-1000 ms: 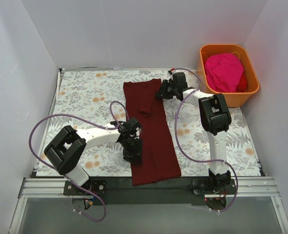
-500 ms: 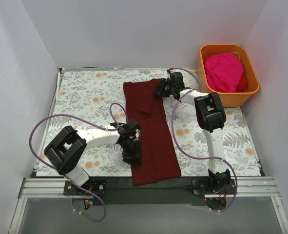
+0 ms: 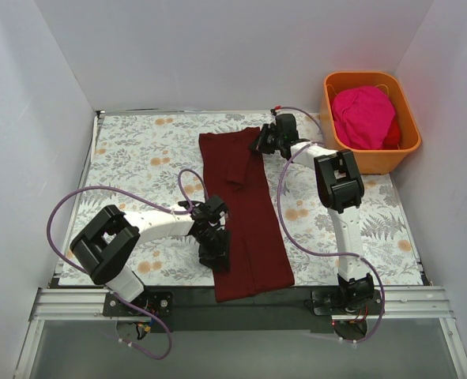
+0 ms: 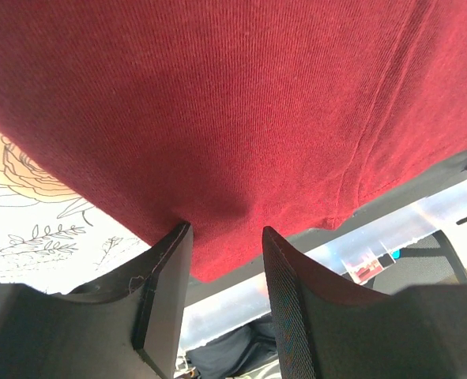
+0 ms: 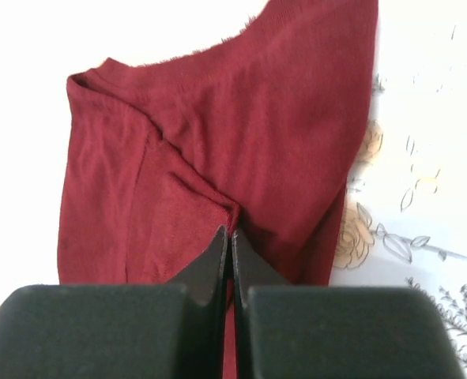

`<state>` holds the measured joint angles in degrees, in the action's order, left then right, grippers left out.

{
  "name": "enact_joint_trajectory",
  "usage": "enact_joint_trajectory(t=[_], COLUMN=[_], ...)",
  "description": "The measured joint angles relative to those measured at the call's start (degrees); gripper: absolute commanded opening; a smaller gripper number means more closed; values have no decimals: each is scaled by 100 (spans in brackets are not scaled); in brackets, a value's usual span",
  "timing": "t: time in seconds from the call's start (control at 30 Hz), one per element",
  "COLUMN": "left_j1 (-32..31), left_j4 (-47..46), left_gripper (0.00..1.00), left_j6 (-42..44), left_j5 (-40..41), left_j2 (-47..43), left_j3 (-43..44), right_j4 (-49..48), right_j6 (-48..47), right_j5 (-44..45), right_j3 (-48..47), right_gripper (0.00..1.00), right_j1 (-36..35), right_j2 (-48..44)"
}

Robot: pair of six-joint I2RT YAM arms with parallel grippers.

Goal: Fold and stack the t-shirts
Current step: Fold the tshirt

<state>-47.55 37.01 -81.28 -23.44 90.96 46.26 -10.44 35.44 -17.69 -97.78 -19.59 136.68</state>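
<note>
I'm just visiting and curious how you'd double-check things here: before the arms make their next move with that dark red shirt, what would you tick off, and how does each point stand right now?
1. Right gripper shut on a pinch of the maroon t-shirt at its far end: ok, cloth bunches at the closed tips.
2. Left gripper on the shirt's near left edge: cannot tell; its jaws stand apart with the hem bulging between them, but no firm pinch shows.
3. Shirt already narrowed into a long strip on the floral table cover: ok.
4. Near hem within the cover: not ok, it overhangs the front edge.
5. Pink t-shirt out of the way in the orange tub: ok.
</note>
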Motion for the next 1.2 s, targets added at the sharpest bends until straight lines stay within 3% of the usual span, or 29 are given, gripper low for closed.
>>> enact_joint_trajectory(t=[0.27, 0.37, 0.53, 0.7, 0.83, 1.2], left_j1=[-44, -72, -122, -160, -184, 35], left_j4=[-17, -17, -13, 2, 63, 138], left_gripper=[40, 40, 40, 42, 42, 42], left_j6=[-17, -15, -26, -109, -166, -289], left_j5=[-74, -87, -105, -61, 101, 667], left_j2=[-7, -7, -7, -76, -225, -479], left_j3=[-42, -44, -52, -59, -63, 319], right_j4=[-7, -9, 9, 66, 407, 1458], right_j6=[-269, -291, -350, -614, -1005, -1856], right_j5=[-90, -175, -232, -212, 83, 402], right_j3=[-367, -474, -509, -452, 306, 3556], right_gripper=[2, 10, 34, 46, 48, 40], right_j1=[66, 76, 114, 149, 160, -79], right_j2=[57, 155, 365, 247, -507, -4116])
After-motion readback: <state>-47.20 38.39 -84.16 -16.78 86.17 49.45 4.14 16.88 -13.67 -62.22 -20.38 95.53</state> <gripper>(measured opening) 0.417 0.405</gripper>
